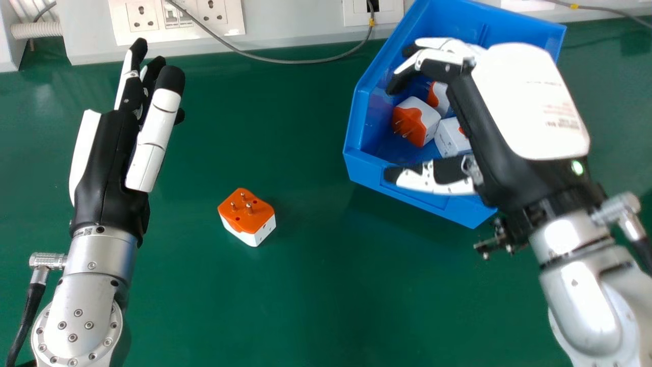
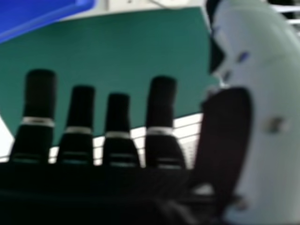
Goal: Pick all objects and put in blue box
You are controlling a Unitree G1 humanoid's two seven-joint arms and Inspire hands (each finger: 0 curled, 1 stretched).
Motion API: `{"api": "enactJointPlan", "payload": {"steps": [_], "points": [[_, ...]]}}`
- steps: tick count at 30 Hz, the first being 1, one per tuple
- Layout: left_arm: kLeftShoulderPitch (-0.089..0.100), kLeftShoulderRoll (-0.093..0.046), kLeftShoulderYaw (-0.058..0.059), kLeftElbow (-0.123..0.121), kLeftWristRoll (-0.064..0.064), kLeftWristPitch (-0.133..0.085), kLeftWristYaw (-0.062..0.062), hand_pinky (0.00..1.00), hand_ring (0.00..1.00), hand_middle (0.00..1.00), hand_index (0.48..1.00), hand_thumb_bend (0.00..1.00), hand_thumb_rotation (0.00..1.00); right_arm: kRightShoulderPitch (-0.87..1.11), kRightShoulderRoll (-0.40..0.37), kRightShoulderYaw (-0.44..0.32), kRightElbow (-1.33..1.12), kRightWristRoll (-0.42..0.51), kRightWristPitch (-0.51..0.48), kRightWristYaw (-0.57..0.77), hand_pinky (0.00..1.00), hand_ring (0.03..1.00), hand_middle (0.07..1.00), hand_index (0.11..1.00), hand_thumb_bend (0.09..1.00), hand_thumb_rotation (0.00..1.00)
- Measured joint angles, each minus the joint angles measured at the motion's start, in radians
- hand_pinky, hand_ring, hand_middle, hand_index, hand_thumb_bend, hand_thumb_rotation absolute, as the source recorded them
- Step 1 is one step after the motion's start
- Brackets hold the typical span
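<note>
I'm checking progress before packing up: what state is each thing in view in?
Blue box: open-topped, holding adapters
Boxed adapters: at least three, jumbled
Loose adapter: on the table, pins up
Left hand: open, fingers fairly straight
Right hand: open, over the box

Can see a dark green table (image 1: 305,306), backed by a pale grey wall panel (image 1: 290,30). Spot a wide white socket plate (image 1: 178,34) towards the left and a smaller white plate with a black opening (image 1: 351,12) farther right. Follow a thin grey cable with a yellow band (image 1: 300,62), drooping between them over the table's far side. Find a ribbed off-white tube (image 1: 38,30) at far left, another yellow-banded grey cable (image 1: 611,11) at far right.
</note>
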Motion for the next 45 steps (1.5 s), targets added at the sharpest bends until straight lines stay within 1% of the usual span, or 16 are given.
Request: {"api": "enactJointPlan", "payload": {"steps": [2, 7, 10, 15, 18, 20, 24, 27, 31, 34, 37, 39, 42, 43, 45], "points": [[0.002, 0.000, 0.000, 0.000, -0.003, -0.001, -0.002, 0.86, 0.96, 0.97, 1.000, 0.69, 0.95, 0.042, 0.007, 0.001, -0.035, -0.001, -0.008, 0.011, 0.67, 0.820, 0.852, 0.797, 0.620, 0.01], [0.009, 0.003, 0.003, -0.001, -0.003, -0.003, -0.006, 0.86, 0.96, 0.97, 1.000, 0.68, 0.95, 0.162, 0.024, 0.018, -0.107, -0.001, -0.065, 0.020, 0.67, 0.827, 0.856, 0.790, 0.620, 0.03], [0.013, 0.003, 0.003, -0.004, -0.004, -0.003, -0.009, 0.86, 0.96, 0.97, 1.000, 0.68, 0.95, 0.213, 0.027, 0.027, -0.116, 0.001, -0.123, 0.017, 0.66, 0.820, 0.848, 0.779, 0.622, 0.03], [0.023, 0.003, 0.003, -0.007, -0.004, -0.005, -0.010, 0.86, 0.96, 0.97, 1.000, 0.68, 0.96, 0.273, 0.023, 0.050, -0.102, 0.008, -0.236, -0.002, 0.64, 0.800, 0.822, 0.754, 0.618, 0.03], [0.023, 0.003, 0.003, -0.007, -0.004, -0.015, -0.010, 0.86, 0.96, 0.97, 1.000, 0.68, 0.96, 0.285, 0.021, 0.069, -0.058, 0.004, -0.293, -0.007, 0.64, 0.792, 0.816, 0.747, 0.614, 0.02], [0.023, 0.003, 0.002, -0.007, -0.004, -0.017, -0.010, 0.86, 0.96, 0.97, 1.000, 0.68, 0.96, 0.283, 0.024, 0.084, -0.031, -0.004, -0.309, -0.007, 0.64, 0.788, 0.813, 0.744, 0.613, 0.01], [0.029, 0.002, -0.002, -0.007, -0.004, -0.026, -0.011, 0.86, 0.96, 0.97, 1.000, 0.69, 0.96, 0.223, 0.053, 0.127, 0.033, -0.032, -0.315, 0.023, 0.63, 0.779, 0.808, 0.739, 0.617, 0.01], [0.034, 0.002, -0.003, -0.006, -0.004, -0.035, -0.012, 0.86, 0.96, 0.97, 1.000, 0.72, 0.98, 0.144, 0.087, 0.162, 0.110, -0.022, -0.319, 0.050, 0.64, 0.785, 0.809, 0.743, 0.632, 0.01], [0.037, 0.000, -0.004, -0.004, -0.003, -0.040, -0.011, 0.86, 0.96, 0.97, 1.000, 0.73, 0.99, 0.045, 0.118, 0.194, 0.226, -0.005, -0.326, 0.080, 0.65, 0.797, 0.817, 0.754, 0.639, 0.01], [0.040, -0.004, -0.004, -0.001, -0.003, -0.042, -0.007, 0.86, 0.96, 0.97, 1.000, 0.75, 0.99, -0.027, 0.135, 0.210, 0.305, 0.005, -0.328, 0.103, 0.67, 0.806, 0.825, 0.764, 0.647, 0.01], [0.040, -0.010, -0.008, 0.000, -0.003, -0.043, -0.003, 0.86, 0.96, 0.97, 1.000, 0.76, 1.00, -0.101, 0.144, 0.220, 0.381, 0.016, -0.328, 0.135, 0.67, 0.810, 0.830, 0.771, 0.655, 0.00], [0.041, -0.015, -0.009, 0.000, -0.002, -0.045, 0.002, 0.86, 0.96, 0.97, 1.000, 0.76, 1.00, -0.143, 0.147, 0.222, 0.428, 0.052, -0.329, 0.164, 0.67, 0.812, 0.832, 0.773, 0.657, 0.00], [0.041, -0.019, -0.013, 0.000, -0.002, -0.047, 0.005, 0.86, 0.96, 0.98, 1.000, 0.77, 1.00, -0.210, 0.152, 0.228, 0.504, 0.087, -0.330, 0.200, 0.67, 0.817, 0.842, 0.787, 0.627, 0.00], [0.041, -0.020, -0.013, 0.000, -0.002, -0.048, 0.005, 0.86, 0.96, 0.98, 1.000, 0.77, 1.00, -0.231, 0.154, 0.231, 0.524, 0.091, -0.330, 0.210, 0.67, 0.821, 0.848, 0.794, 0.601, 0.00], [0.041, -0.023, -0.014, 0.001, 0.000, -0.050, 0.006, 0.86, 0.96, 0.98, 1.000, 0.77, 1.00, -0.273, 0.156, 0.240, 0.564, 0.091, -0.331, 0.220, 0.67, 0.823, 0.853, 0.799, 0.588, 0.00]]}}
